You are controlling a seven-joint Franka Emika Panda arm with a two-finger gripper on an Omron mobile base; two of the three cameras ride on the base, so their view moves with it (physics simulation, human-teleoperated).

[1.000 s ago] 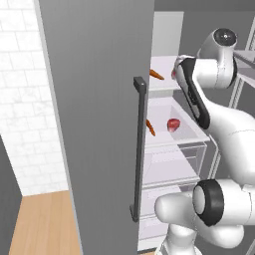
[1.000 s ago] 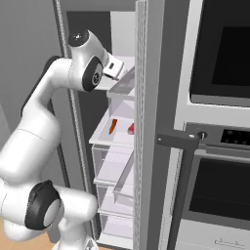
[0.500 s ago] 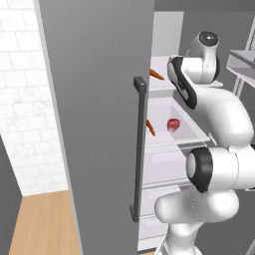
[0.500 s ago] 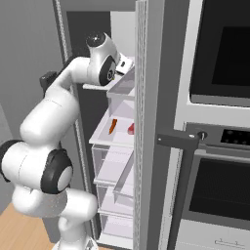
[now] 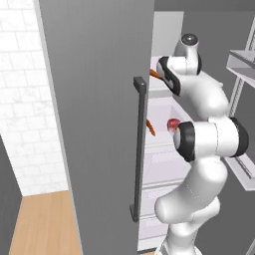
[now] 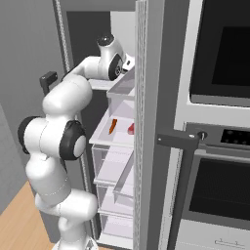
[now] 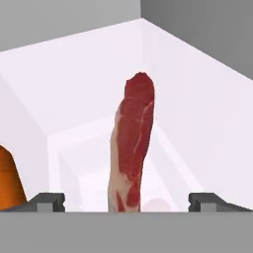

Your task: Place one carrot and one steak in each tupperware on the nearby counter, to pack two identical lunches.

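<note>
In the hand view a red steak (image 7: 132,148) with pale pink patches stands on edge on a white fridge shelf. It lies between the fingertips (image 7: 47,200) of my open gripper (image 7: 127,201), which do not touch it. An orange carrot (image 7: 10,180) lies just to its left. The left base view shows my arm reaching onto the upper shelf beside a carrot (image 5: 154,73). One shelf lower lie a second carrot (image 5: 150,127) (image 6: 113,125) and a second steak (image 5: 172,124) (image 6: 131,129). The tupperware and the counter are out of view.
The open grey fridge door (image 5: 94,124) with its dark handle (image 5: 139,149) stands close on the arm's left. Clear drawers (image 6: 114,171) sit below the shelves. A wall oven (image 6: 219,146) stands to the right of the fridge.
The arm has unfolded and pushed its hand deeper onto the fridge's upper shelf. The gripper has stayed open. The food on the lower shelf has not moved.
</note>
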